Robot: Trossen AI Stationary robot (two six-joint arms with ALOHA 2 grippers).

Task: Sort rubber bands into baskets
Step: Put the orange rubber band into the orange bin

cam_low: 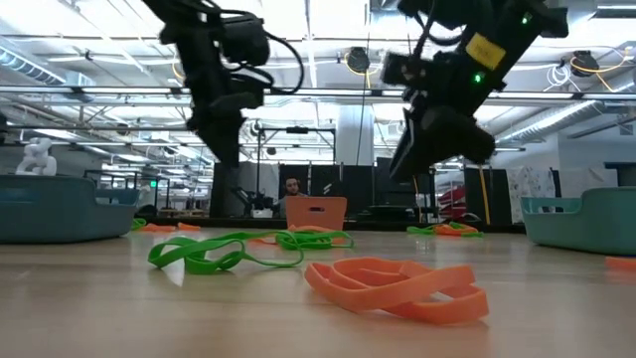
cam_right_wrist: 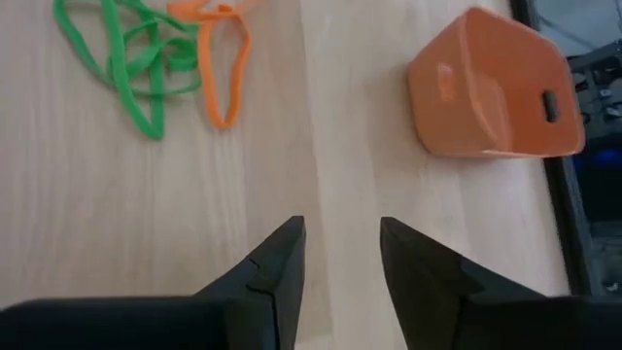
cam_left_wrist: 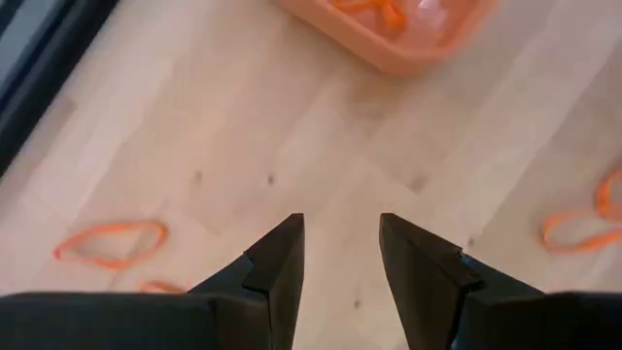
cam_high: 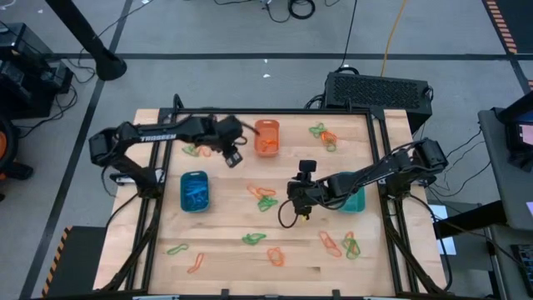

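Orange rubber bands [cam_low: 402,286], long axis crosswise.

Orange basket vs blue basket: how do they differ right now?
Colour: the orange basket is orange, the blue basket blue. Place: the orange basket sits toward the table's far edge near the middle, the blue basket nearer the left side, mid-depth. Contents: the orange basket holds orange rubber bands, the blue basket blue ones. The left pincer hangs closer to the orange basket. Both are small rounded tubs standing upright.

wooden table [cam_high: 225,218] | black case [cam_high: 379,88] behind | cables [cam_high: 291,8] on floor
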